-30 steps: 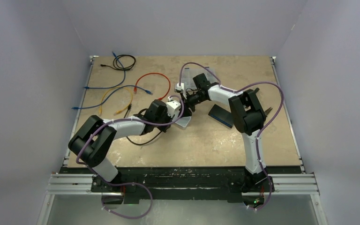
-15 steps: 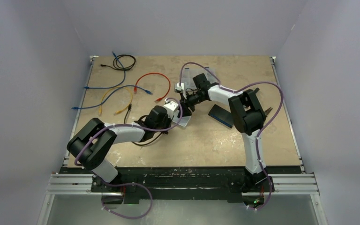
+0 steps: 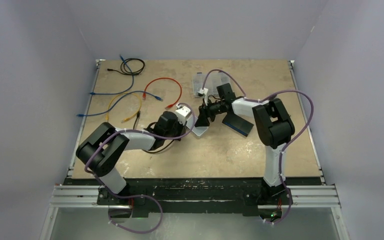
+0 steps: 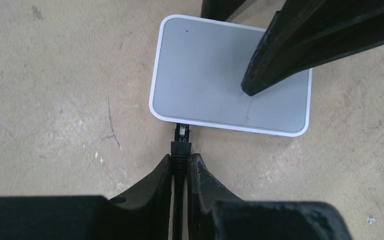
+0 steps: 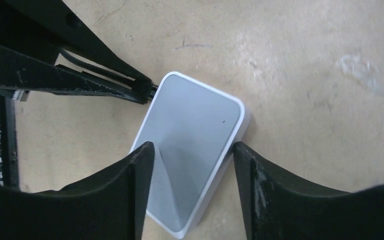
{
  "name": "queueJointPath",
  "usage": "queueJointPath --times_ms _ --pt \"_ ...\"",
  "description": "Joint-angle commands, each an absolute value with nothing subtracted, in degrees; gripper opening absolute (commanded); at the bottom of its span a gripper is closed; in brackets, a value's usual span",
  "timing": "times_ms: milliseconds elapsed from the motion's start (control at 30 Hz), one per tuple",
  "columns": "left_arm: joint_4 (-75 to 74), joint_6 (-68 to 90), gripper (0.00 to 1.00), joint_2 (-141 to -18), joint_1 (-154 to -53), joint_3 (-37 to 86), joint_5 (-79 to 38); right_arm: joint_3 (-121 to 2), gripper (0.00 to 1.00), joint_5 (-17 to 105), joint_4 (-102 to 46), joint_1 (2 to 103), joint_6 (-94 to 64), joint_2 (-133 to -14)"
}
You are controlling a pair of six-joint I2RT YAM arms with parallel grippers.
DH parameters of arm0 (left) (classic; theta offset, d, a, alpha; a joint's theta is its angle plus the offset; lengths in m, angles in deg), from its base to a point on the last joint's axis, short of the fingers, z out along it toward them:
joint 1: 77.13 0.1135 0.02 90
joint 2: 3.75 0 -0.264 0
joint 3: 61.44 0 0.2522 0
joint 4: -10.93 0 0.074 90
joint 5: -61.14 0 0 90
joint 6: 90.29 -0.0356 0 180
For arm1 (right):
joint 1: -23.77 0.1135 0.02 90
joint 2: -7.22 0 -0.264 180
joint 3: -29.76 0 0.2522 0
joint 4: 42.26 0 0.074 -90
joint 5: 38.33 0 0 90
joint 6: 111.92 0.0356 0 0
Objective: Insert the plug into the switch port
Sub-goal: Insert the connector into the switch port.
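Loose cables (image 3: 130,95): at the left of the table (image 3: 280,150) you have red, blue and yellow leads and a black coil, well apart from both arms.
Left gripper (image 4: 180,172): clenched tight on the black boot of the plug (image 4: 181,134), with a small gap left between the fingers.
Plug: pokes out just past the fingertips. Its clear tip sits against the near side edge of the switch (image 4: 215,70), toward the left corner.
Switch: grey box with a white rim, lying flat on the table between your two grippers.
Right gripper (image 5: 192,152): jaws parted, one finger to each side of the switch. It grasps nothing that shows.
Hidden: the port sits under the switch rim, so you cannot tell whether the plug is seated.
Unclear: you cannot tell whether the right fingers touch the switch. From above, both grippers crowd over it.
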State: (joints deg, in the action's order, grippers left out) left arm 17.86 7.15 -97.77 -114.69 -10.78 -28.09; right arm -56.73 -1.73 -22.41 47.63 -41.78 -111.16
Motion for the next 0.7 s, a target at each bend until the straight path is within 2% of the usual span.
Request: queueJointPath --times_ms 0,167,300,333,367,400,533,667 --pt "28.06 5.55 0.04 -100.46 -114.01 -7.91 -26.53 -52.15 0.66 1.72 -26.06 46.10 -28.79 -104.71" --pt "28.84 5.91 0.11 -102.74 -114.06 -7.54 -24.70 -48.81 0.71 12.14 -27.61 43.01 -24.94 -96.41" --pt "26.51 7.07 0.31 -99.26 -114.04 -7.88 -24.79 -45.42 0.75 18.79 -27.89 41.85 -22.51 -87.75" --pt "25.84 7.41 0.34 -97.84 -114.04 -8.21 -25.02 -44.64 0.81 20.74 -27.98 41.76 -22.40 -85.45" --pt "24.58 7.70 0.37 -96.06 -114.03 -8.48 -25.48 -43.92 0.94 22.23 -28.00 41.71 -20.64 -82.80" --pt "23.30 7.95 0.38 -94.16 -114.02 -8.72 -25.94 -43.33 0.98 23.85 -27.78 41.71 -19.89 -80.22" --pt "14.76 9.17 0.44 -85.29 -114.02 -8.79 -30.06 -41.59 0.99 29.57 -25.01 41.70 -17.38 -70.22" --pt "5.98 12.57 0.55 -76.46 -114.04 -8.30 -36.33 -40.81 0.99 35.75 -20.23 41.70 -16.53 -60.50"
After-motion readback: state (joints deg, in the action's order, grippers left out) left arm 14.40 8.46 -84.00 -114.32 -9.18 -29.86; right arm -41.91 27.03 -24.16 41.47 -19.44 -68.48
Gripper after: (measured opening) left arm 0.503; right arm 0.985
